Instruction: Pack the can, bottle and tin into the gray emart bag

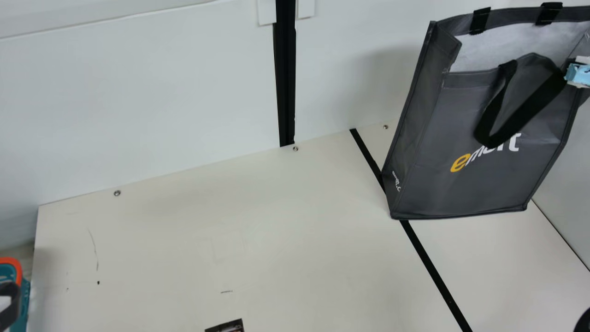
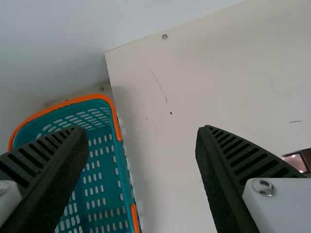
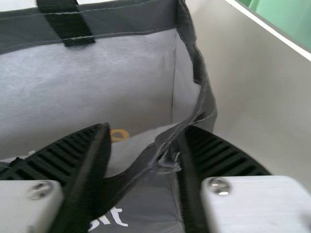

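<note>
**Right Gripper Astride Bag's Rim, Left Well Apart**

Nearest to the gray bag (image 1: 488,189), and judged likeliest to work it next: right gripper (image 3: 146,130), fingers spread with a gap between, on either side of the rim (image 3: 131,177) near a corner of the mouth. Directly between the fingertips: loose cloth, seemingly ready for a pinch to steady the bag or widen the mouth.

Placed in the upper right of the main view's frame: the bag, upright on the table (image 1: 253,230), long axis steep, slanting from lower left to upper right. Pointed toward the frame's top: the mouth, agape. Draped down the front: one handle (image 1: 525,111), a possible snag for anything packed.

Well apart, beyond the frame's lower left: left gripper (image 2: 141,130), opened wide near a teal basket (image 2: 102,96). Cut off at bottom center: a dark object (image 1: 226,326), too little shown to name.
</note>
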`<act>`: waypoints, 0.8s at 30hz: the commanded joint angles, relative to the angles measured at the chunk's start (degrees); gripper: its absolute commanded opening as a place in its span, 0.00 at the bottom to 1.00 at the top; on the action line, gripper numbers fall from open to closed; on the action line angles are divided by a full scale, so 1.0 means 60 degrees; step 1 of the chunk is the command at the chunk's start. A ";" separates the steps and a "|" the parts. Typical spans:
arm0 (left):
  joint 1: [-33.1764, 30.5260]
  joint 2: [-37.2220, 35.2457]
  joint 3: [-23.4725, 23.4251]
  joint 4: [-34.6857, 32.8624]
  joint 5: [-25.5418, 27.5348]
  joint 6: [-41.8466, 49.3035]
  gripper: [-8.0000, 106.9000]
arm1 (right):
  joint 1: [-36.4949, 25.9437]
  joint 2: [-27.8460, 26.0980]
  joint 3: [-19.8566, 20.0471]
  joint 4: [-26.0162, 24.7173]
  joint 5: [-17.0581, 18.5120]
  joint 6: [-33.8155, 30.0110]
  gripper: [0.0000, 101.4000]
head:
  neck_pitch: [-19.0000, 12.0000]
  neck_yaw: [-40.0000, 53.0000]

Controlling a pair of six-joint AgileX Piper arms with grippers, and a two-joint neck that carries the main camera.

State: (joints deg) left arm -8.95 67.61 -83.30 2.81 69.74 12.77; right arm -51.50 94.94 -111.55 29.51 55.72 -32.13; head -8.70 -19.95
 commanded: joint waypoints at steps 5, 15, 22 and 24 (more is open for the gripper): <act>0.0000 0.0000 0.0000 0.0000 -0.0019 0.0000 0.85 | -0.0015 -0.0099 -0.0390 0.0220 0.0205 0.0019 0.79 | -0.0216 -0.0008; 0.0000 0.0000 0.0000 0.0000 -0.0020 0.0000 0.85 | 0.0083 -0.0335 -0.1192 0.0630 0.0510 0.0038 0.90 | -0.0216 -0.0008; 0.0000 0.0000 0.0000 0.0000 0.0001 0.0000 0.85 | 0.0300 -0.0510 -0.1650 0.0873 0.0715 0.0062 0.90 | -0.0216 -0.0008; 0.0000 0.0000 0.0000 0.0000 -0.0001 0.0000 0.85 | 0.0414 -0.0568 -0.1727 0.0910 0.0773 0.0064 0.90 | -0.0216 -0.0008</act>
State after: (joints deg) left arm -8.95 67.61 -83.30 2.81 69.60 12.77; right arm -49.30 91.64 -121.80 35.03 60.30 -31.86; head -8.70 -19.95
